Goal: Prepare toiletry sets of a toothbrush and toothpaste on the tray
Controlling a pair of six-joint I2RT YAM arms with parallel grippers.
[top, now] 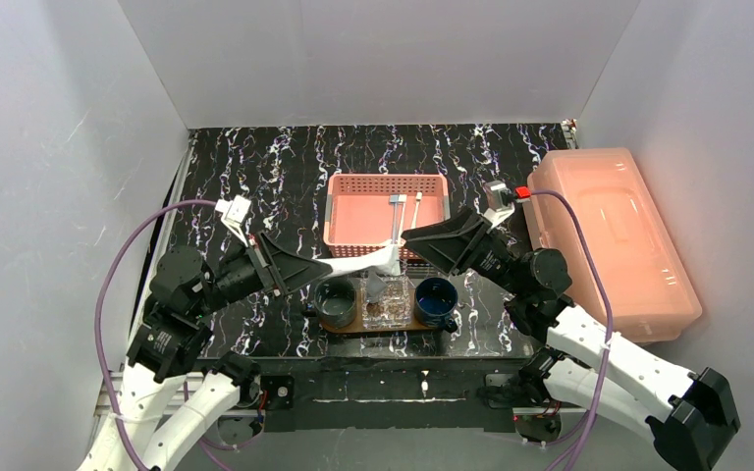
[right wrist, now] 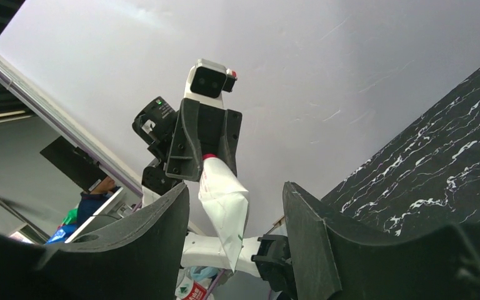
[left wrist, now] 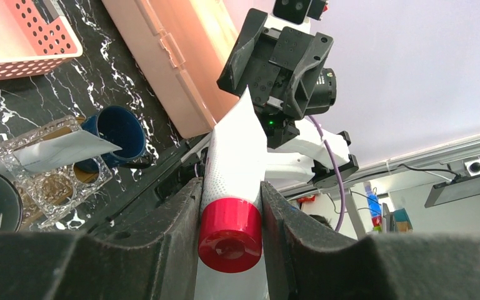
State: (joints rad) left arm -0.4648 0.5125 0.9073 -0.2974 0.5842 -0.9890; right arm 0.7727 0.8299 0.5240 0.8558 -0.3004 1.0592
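My left gripper (top: 332, 267) is shut on a white toothpaste tube (top: 365, 262) and holds it level above the cups. In the left wrist view the fingers (left wrist: 181, 219) clamp the tube (left wrist: 234, 156) just behind its red cap (left wrist: 230, 234). My right gripper (top: 409, 238) is open and faces the tube's flat end. In the right wrist view that end (right wrist: 226, 206) hangs between the open fingers (right wrist: 162, 219), untouched. The dark wooden tray (top: 353, 330) carries a dark cup (top: 337, 301), a glass holder (top: 385, 304) with another tube (left wrist: 62, 150), and a blue cup (top: 436, 299).
A pink perforated basket (top: 353, 211) behind the tray holds three toothbrushes (top: 398, 211). A large translucent pink lidded box (top: 609, 240) stands at the right. White walls close in the black marbled table (top: 255, 177) on three sides.
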